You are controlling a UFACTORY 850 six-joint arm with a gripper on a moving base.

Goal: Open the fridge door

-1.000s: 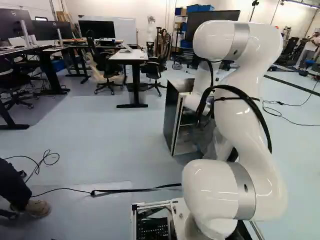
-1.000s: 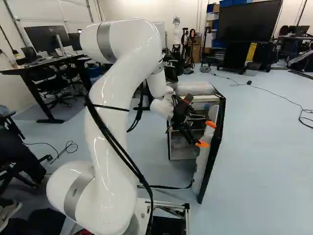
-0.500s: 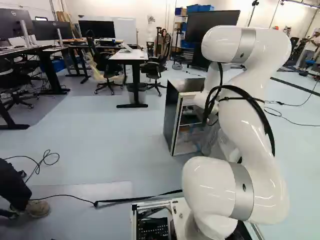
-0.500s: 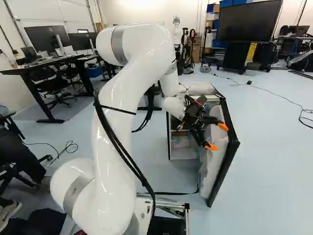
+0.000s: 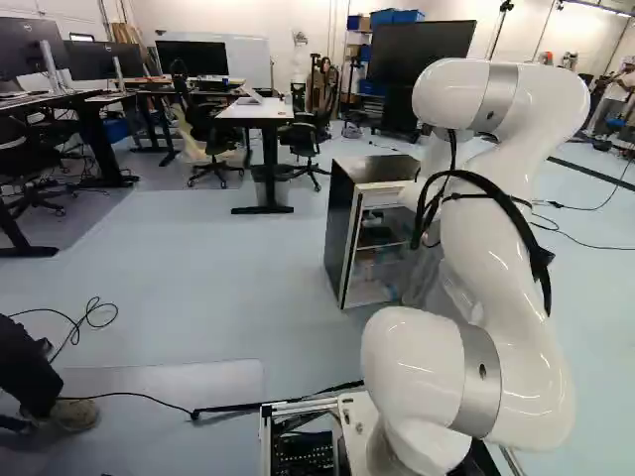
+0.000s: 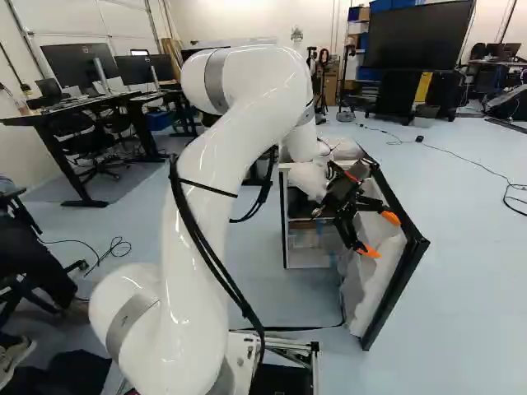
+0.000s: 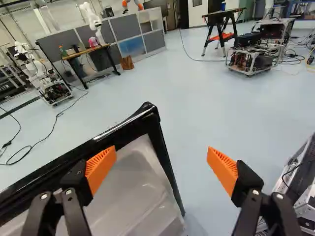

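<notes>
In the right base view my gripper (image 6: 380,234) is at the inner side of the fridge door (image 6: 398,286), which stands wide open to the right of the fridge (image 6: 310,257). In the wrist view the gripper (image 7: 161,167) has its fingers far apart. One orange pad (image 7: 101,168) lies over the door's pale inner liner (image 7: 140,189), near the black top corner; the other is past the door's edge, over the floor. Whether a finger touches the door I cannot tell. The left base view shows the fridge's dark side (image 5: 342,233); the arm hides the gripper there.
A desk (image 5: 263,111) with chairs stands beyond the fridge. A black cable (image 5: 248,407) lies on the floor ahead of the base. Someone's leg and shoe (image 5: 74,413) are near the left. Another robot (image 7: 42,73) stands across the room.
The door has swung wider, to the right in the right base view. My arm and gripper have moved the same way along its inner side. The base has not moved; the floor cable has shifted slightly.
</notes>
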